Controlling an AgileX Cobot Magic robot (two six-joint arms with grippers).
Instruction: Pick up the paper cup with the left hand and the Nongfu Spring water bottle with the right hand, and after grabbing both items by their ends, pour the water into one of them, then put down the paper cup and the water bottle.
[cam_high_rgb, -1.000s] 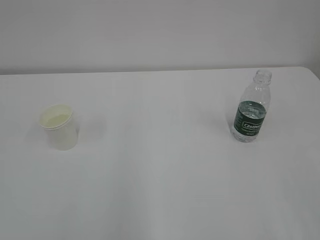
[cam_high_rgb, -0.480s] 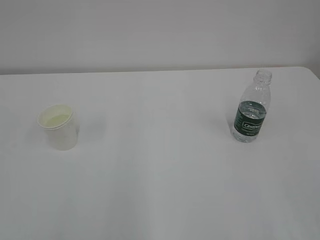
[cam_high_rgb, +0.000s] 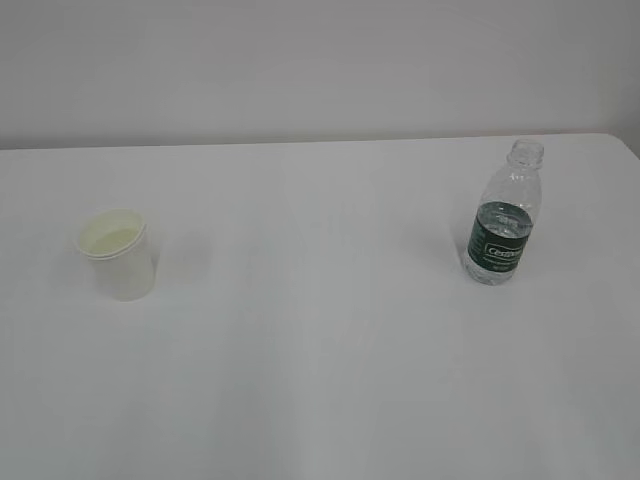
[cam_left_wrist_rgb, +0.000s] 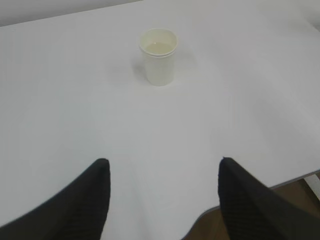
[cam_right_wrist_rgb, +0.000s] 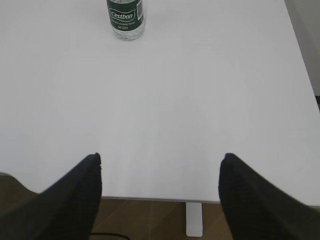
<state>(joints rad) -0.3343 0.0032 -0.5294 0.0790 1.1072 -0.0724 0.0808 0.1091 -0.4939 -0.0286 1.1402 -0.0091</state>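
Paper cup (cam_high_rgb: 118, 254) stood upright on white desk (cam_high_rgb: 320, 350), at 9 o'clock in exterior view. Cestbon water bottle (cam_high_rgb: 504, 215) upright at 3 o'clock, uncapped, well apart from cup; water (cam_high_rgb: 498, 215) level near label top.

Left end effector (cam_left_wrist_rgb: 162, 200) spread, empty, near desk's front edge; cup at 12 o'clock from it, well apart.

Right end effector (cam_right_wrist_rgb: 160, 192) spread, empty, above desk's front edge; bottle at 11 o'clock, well apart, only lower part showing.
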